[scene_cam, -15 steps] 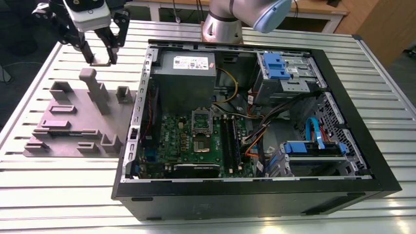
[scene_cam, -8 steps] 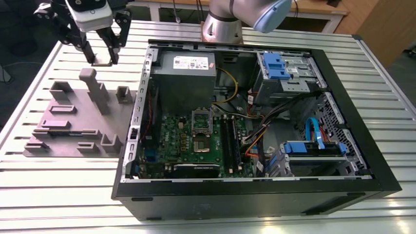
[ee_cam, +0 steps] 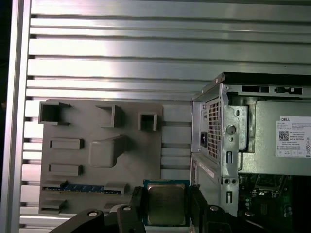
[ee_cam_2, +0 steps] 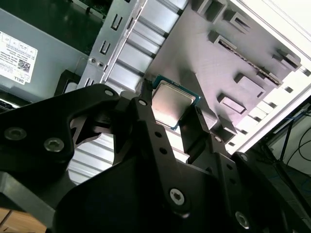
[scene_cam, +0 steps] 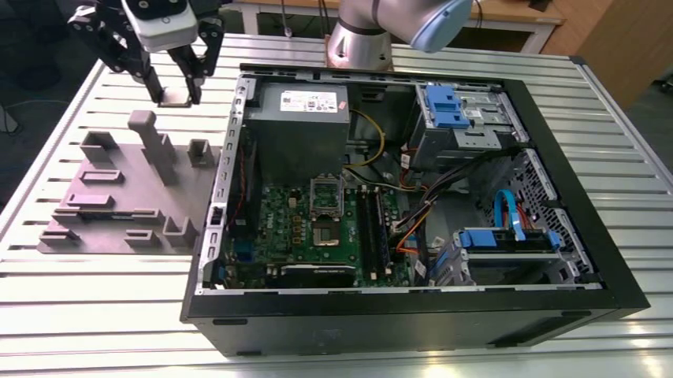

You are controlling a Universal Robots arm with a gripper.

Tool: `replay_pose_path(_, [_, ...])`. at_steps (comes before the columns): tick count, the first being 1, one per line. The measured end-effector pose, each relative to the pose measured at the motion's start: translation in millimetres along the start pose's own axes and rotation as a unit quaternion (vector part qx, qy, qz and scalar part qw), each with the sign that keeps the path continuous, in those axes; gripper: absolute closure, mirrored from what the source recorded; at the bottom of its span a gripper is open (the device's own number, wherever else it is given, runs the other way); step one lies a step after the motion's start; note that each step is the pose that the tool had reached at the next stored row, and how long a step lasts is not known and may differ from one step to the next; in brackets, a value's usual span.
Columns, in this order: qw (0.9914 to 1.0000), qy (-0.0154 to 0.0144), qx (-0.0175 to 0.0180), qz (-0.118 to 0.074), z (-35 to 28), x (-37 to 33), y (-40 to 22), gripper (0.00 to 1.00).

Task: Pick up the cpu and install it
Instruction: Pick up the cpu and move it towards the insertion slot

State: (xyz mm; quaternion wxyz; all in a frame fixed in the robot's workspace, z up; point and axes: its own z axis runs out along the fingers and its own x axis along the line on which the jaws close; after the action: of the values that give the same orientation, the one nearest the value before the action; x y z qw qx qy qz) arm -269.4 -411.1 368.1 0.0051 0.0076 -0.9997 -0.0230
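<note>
My own black fingers (ee_cam_2: 170, 109) fill the near foreground in the second wrist view, and they pinch the cpu (ee_cam_2: 174, 97) by two opposite edges, its silvery top showing between them. In the exterior view I hang with it above the desk (scene_cam: 315, 346), past the far end of the grey holder plate (scene_cam: 116, 197) and outside the open computer case (scene_cam: 421, 315).

As I judge it, the step in hand is the carry. Doing it well means holding the chip level, with the squeeze even on both edges so it cannot twist, and high enough to clear whatever it passes over.

The case's metal side wall (ee_cam: 214, 126) stands between me and the green board, and the posts on the holder plate rise close by. Inside, the big grey box (scene_cam: 299, 118) sits just beside the socket (scene_cam: 321, 227), with the black memory sticks (scene_cam: 370, 228) on its other side. Yellow and orange cables (scene_cam: 405, 228) loop near those sticks, so the room around the socket looks tight.
</note>
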Motion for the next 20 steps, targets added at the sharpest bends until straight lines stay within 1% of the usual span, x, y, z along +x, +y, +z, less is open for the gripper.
replay_pose_path(3, [1.00000, 0.0000, 0.0000, 0.000, -0.1, -6.1, -0.1, 0.53])
replay_pose_path(6, [1.00000, 0.0000, 0.0000, 0.000, -0.1, -8.8, -0.2, 0.53])
replay_pose_path(14, [1.00000, 0.0000, 0.0000, 0.000, -0.2, -9.4, -1.0, 0.53])
replay_pose_path(18, [1.00000, 0.0000, 0.0000, 0.000, -0.3, -9.3, -4.8, 0.53])
replay_pose_path(20, [1.00000, 0.0000, 0.0000, 0.000, -0.5, -9.2, -8.0, 0.53])
